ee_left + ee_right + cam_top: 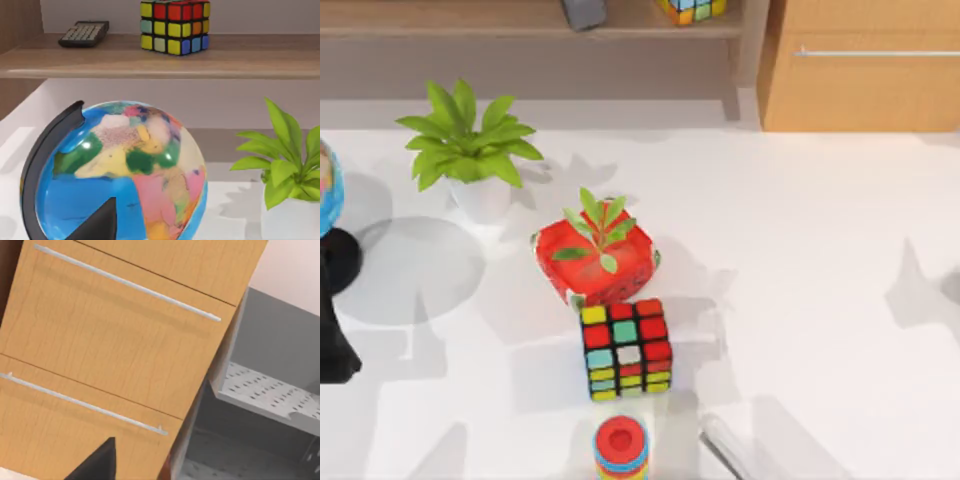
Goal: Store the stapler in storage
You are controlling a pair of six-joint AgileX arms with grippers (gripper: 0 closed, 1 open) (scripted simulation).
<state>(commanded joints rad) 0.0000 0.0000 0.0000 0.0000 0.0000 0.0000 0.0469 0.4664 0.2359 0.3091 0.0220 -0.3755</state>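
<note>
The stapler [723, 450], a slim pale-grey bar, lies on the white table near the front edge, to the right of a ring-stack toy. The storage [865, 85] is a light-brown wooden drawer unit at the back right with a thin silver bar handle [875, 52]. Its drawer fronts [115, 335] stand shut in the right wrist view, where a dark tip of my right gripper [97, 464] faces them from a short way off. My left arm [332, 345] is parked at the table's left edge, and a dark tip of its gripper [99, 224] sits in front of a globe.
A colourful cube [626, 348] and a red pot with a small plant [597, 255] stand mid-table. A white-potted plant [470, 160] and the globe [120, 175] are at the left. The ring-stack toy [620, 448] is at the front. A wooden shelf [165, 55] holds a calculator [84, 33] and a second cube [174, 26].
</note>
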